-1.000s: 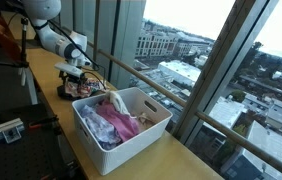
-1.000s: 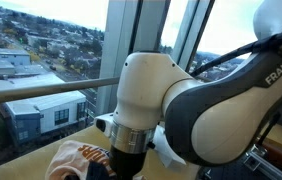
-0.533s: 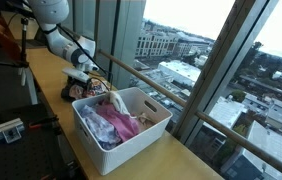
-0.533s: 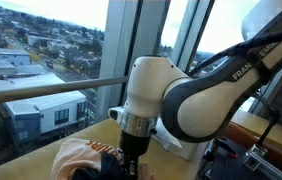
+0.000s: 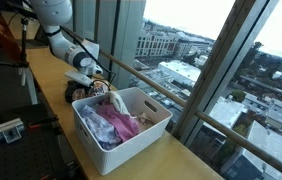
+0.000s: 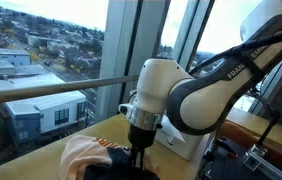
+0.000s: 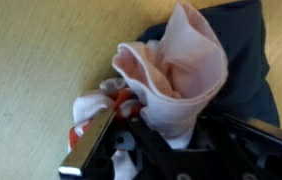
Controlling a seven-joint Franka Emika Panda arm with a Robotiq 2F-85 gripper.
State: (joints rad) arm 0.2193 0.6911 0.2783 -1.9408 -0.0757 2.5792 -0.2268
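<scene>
A pale pink and white cloth (image 7: 177, 62) lies bunched on the wooden table, on top of a dark blue garment (image 7: 247, 48). My gripper (image 7: 157, 124) comes down on the pile and is shut on a fold of the pink cloth, with one metal finger (image 7: 89, 148) beside a red-patterned piece. In both exterior views the gripper (image 5: 87, 81) (image 6: 136, 160) presses into the small heap of clothes (image 5: 78, 91), and the pink cloth (image 6: 85, 152) bulges out beside it. The far fingertip is hidden by fabric.
A white plastic basket (image 5: 133, 147) with several pink and white garments stands just beside the heap. Tall window panes and a rail (image 5: 131, 68) run along the far edge of the table (image 5: 43, 70). A black stand (image 5: 3, 128) sits below the near edge.
The jaws have gone from wide open to shut on the pink cloth, and the arm has lowered and shifted slightly toward the basket.
</scene>
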